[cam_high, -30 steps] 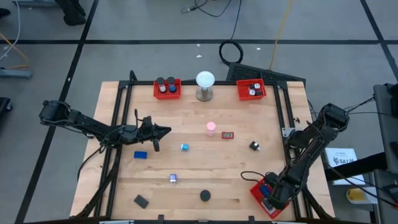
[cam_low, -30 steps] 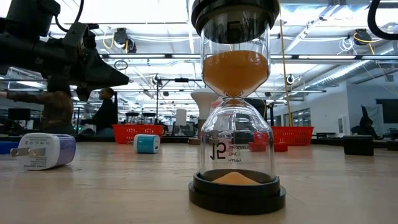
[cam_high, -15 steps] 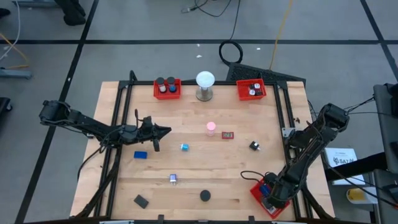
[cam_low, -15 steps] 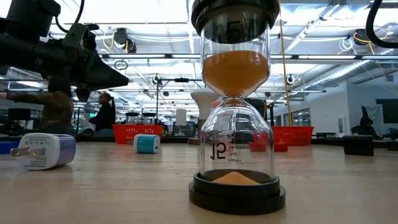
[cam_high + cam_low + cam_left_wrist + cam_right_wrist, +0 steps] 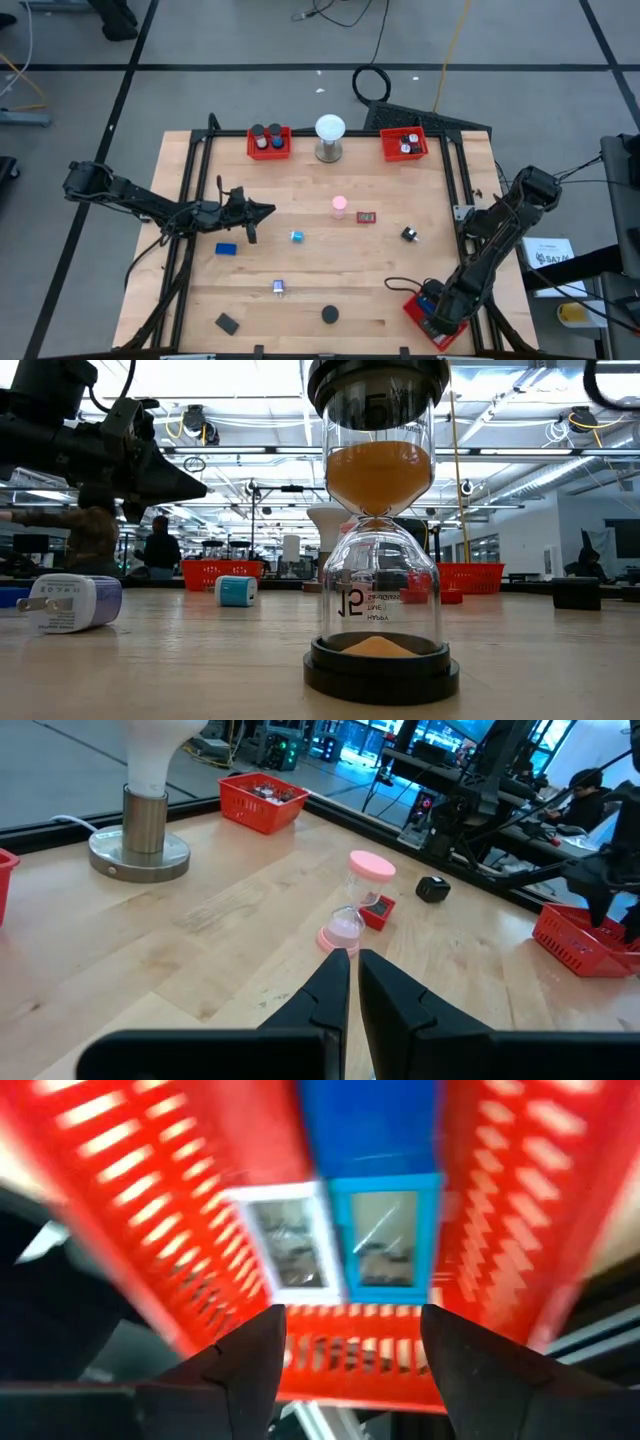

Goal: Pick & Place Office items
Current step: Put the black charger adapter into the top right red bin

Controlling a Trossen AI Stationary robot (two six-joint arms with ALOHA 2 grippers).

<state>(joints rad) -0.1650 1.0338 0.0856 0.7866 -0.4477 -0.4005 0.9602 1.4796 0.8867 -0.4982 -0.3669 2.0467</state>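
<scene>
Relation: right gripper [image 5: 437, 318] jaws wide over tray [image 5: 414, 310], empty | charger [image 5: 279, 288] nearest item, at its 11 o'clock | left gripper [image 5: 268, 210] closed, idle.

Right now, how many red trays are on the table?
3. One red tray at the far edge, left of the white globe; one at the far edge to its right; one at the near right corner, partly hidden under the right arm.

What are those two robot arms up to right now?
Right pincer open inside red tray, blue and white items lying in it. Left pincer shut, waiting mid-table. Nothing in the way.
</scene>
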